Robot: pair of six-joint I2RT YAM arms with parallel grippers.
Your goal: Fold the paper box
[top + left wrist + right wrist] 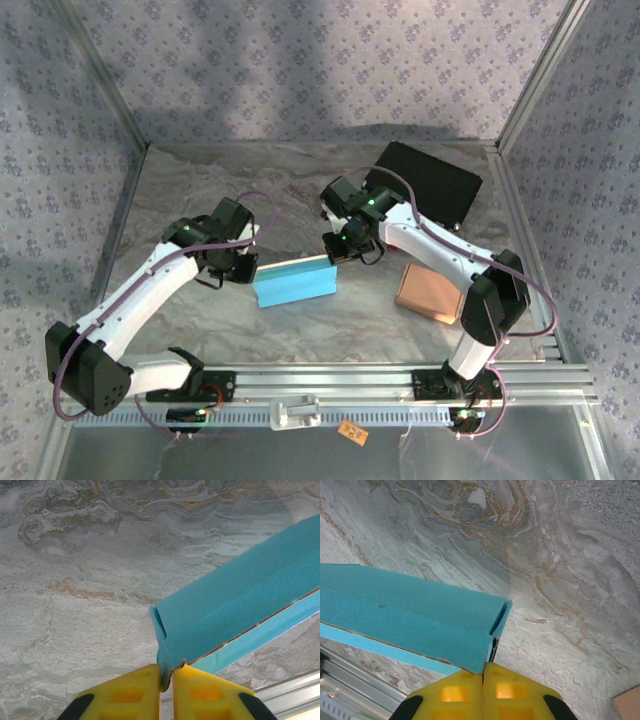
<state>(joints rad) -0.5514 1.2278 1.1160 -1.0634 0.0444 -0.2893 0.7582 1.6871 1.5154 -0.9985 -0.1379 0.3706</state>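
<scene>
The paper box (pixel 296 283) is a teal, partly folded card shell held up above the marbled table between the two arms. At the box's left end, my left gripper (pixel 245 264) is shut on a corner flap. In the left wrist view its yellow fingertips (pixel 150 677) pinch the thin teal edge of the box (pixel 240 600). My right gripper (pixel 336 250) holds the box's right end. In the right wrist view the gripper (pixel 483 667) is shut on the corner of the box (pixel 410 615), where the side wall meets the end flap.
A flat brown cardboard piece (pixel 428 291) lies right of the box, beside the right arm. A black flat panel (pixel 430 180) sits at the back right. An aluminium rail (pixel 330 385) runs along the near edge, and patterned walls enclose the table.
</scene>
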